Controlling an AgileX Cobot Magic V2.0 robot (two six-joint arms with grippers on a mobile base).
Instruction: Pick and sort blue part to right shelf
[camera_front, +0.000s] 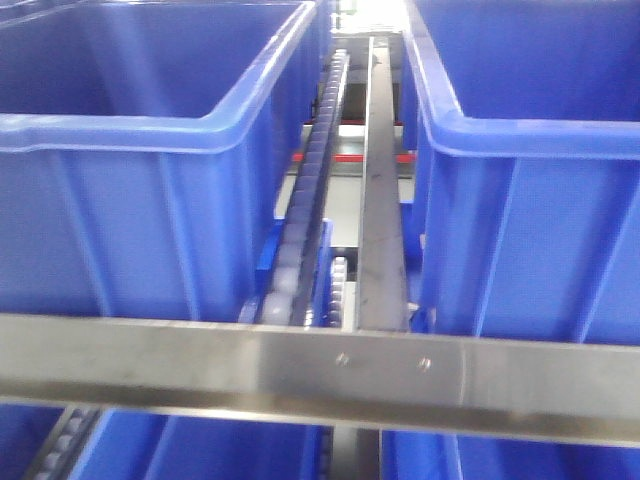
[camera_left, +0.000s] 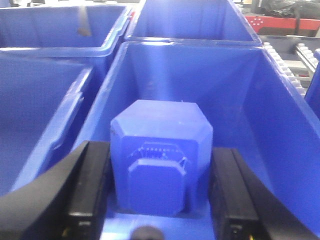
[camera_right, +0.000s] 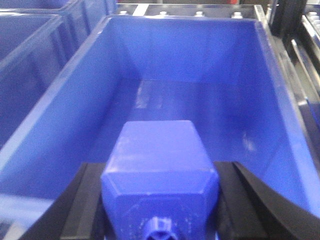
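The small solid-blue plastic block with sloped shoulders and a short square cap (camera_right: 160, 175) sits clamped between the black fingers of the right gripper (camera_right: 160, 210), held in front of the open large blue plastic bin (camera_right: 75, 75), well clear of the bin's floor. A second, similar blue block (camera_left: 160, 160) is pinched likewise by the left gripper (camera_left: 160, 200) in front of another blue bin (camera_left: 280, 125). The stainless-steel rack with grey roller tracks (camera_front: 385, 230) carries these bins. Judging by this, picking is done; release into the bin remains.
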